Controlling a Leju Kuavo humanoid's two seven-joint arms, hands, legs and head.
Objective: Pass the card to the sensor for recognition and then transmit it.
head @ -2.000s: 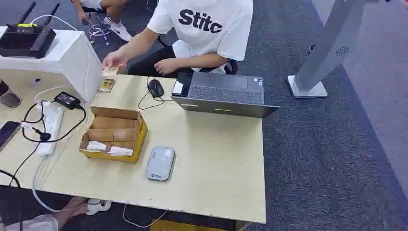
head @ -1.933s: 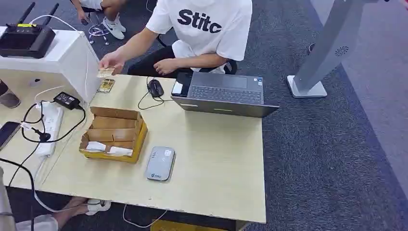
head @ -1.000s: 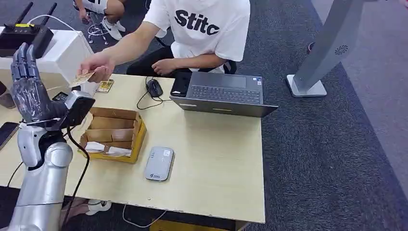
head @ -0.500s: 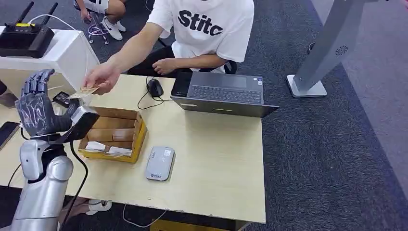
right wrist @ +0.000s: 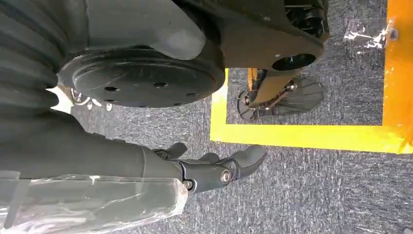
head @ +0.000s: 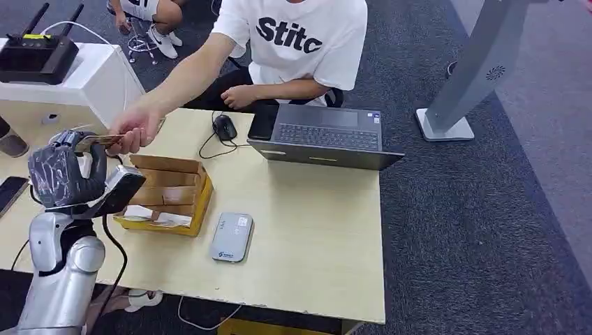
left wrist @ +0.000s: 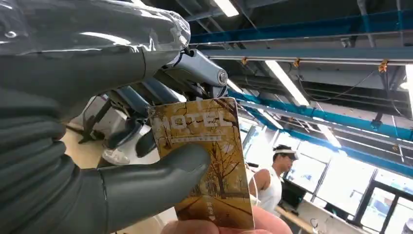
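A gold-brown card [head: 98, 139] printed "MOTEL" [left wrist: 214, 146] is passed to me by a seated person in a white T-shirt, whose hand [head: 134, 129] still pinches one end. My left hand [head: 66, 174] is raised over the table's left side. Its thumb [left wrist: 156, 175] presses the card against the darker fingers behind it. The sensor, a flat grey card reader [head: 232, 237], lies on the table to the right of the cardboard box. My right hand [right wrist: 214, 168] hangs over the carpet with its fingers loosely apart and nothing in them.
An open cardboard box [head: 166, 192] with white slips stands right beside my left hand. A laptop [head: 328, 136] and a mouse [head: 225, 128] sit at the table's far edge. A white stand with a router [head: 38, 52] is at far left, a phone [head: 10, 192] beneath it.
My left arm rose into view at the table's left. The person's hand carried the card from the far edge to it, and my fingers closed from spread onto the card.
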